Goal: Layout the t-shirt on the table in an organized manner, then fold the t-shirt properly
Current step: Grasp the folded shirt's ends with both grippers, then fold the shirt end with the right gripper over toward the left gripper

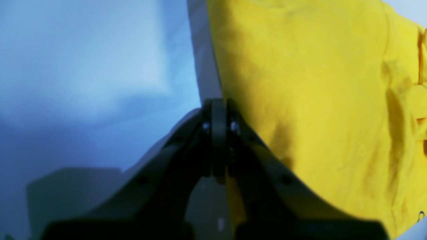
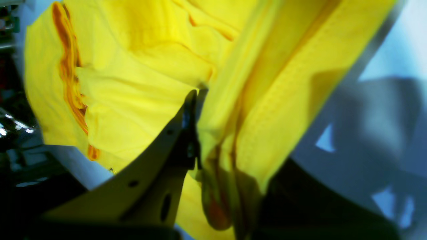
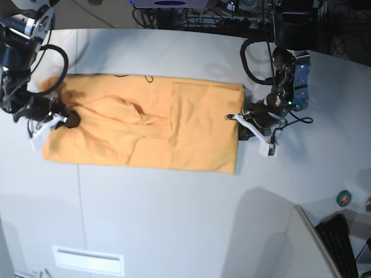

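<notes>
The orange-yellow t-shirt (image 3: 145, 124) lies spread as a wide rectangle on the white table (image 3: 174, 220), plain side up, with creases through its middle. My left gripper (image 3: 233, 117) is at the shirt's right edge. In the left wrist view the left gripper (image 1: 218, 113) has its jaws pressed together at the edge of the shirt (image 1: 317, 100). My right gripper (image 3: 61, 120) is at the shirt's left edge. In the right wrist view the right gripper (image 2: 200, 100) is shut on a bunched fold of the shirt (image 2: 133, 100), which drapes over one finger.
A dark keyboard (image 3: 342, 243) and a white panel edge (image 3: 304, 231) sit at the front right. A small round green and red thing (image 3: 344, 198) lies near the right edge. Cables (image 3: 191, 17) run along the far edge. A thin seam (image 3: 79, 214) crosses the table.
</notes>
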Robot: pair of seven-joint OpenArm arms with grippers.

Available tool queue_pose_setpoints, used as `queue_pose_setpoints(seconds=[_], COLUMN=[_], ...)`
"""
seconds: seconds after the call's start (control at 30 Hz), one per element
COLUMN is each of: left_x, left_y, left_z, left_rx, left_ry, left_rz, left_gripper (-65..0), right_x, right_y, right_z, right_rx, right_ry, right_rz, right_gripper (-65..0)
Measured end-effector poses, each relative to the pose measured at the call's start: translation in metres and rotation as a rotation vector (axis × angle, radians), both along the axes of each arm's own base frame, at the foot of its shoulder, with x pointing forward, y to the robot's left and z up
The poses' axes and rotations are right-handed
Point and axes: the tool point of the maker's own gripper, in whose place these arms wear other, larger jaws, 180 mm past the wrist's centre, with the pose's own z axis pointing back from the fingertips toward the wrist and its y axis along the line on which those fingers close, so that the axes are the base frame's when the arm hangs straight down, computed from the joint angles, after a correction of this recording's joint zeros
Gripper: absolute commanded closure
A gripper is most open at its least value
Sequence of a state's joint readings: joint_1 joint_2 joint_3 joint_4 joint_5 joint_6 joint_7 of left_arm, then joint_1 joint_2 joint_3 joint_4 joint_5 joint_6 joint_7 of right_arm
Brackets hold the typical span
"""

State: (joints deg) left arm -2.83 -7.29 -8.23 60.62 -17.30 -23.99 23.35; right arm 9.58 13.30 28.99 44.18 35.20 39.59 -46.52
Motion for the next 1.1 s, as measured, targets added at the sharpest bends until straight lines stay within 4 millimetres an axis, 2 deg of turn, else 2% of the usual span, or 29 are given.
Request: queue_pose_setpoints(seconds=[0.17,0.23,0.33,0.43,0.6,0.77,0.97,1.1], left_x=[-0.001,-0.004,-0.006,-0.006,-0.006,0.000,0.000,0.000], left_y=[-0.023,-0.035,-0.045,-0.056,-0.059,-0.061,-0.071,-0.071], left_z=[-0.001,-0.002,-0.003,-0.002,-0.002,0.002,0.003,0.003], left_rx=[-0.015,-0.007,-0.016,-0.037,-0.040,-0.039,-0.057,-0.057], left_ry=[0.003,0.006,0.009,0.008,0.007,-0.003,-0.005,-0.005], left_rz=[-0.049,-0.099,-0.122,-0.123,-0.128,-0.134,-0.137,-0.137], left_gripper=[0.0,0.0,0.0,0.0,0.0,0.0,0.0,0.0], right_x=[0.009,0.017,0.018,0.020,0.040,0.032,0.025,0.031], right_y=[0.015,0.013,0.014,0.024,0.042,0.065,0.106,0.123], right_z=[0.021,0.030,0.041,0.057,0.092,0.089,0.087,0.091], right_rx=[-0.125,-0.167,-0.230,-0.278,-0.304,-0.310,-0.295,-0.301], right_ry=[-0.076,-0.081,-0.087,-0.129,-0.217,-0.178,-0.164,-0.169], right_rz=[0.162,0.109,0.098,0.138,0.128,0.176,0.235,0.254], right_gripper=[0.0,0.0,0.0,0.0,0.0,0.0,0.0,0.0])
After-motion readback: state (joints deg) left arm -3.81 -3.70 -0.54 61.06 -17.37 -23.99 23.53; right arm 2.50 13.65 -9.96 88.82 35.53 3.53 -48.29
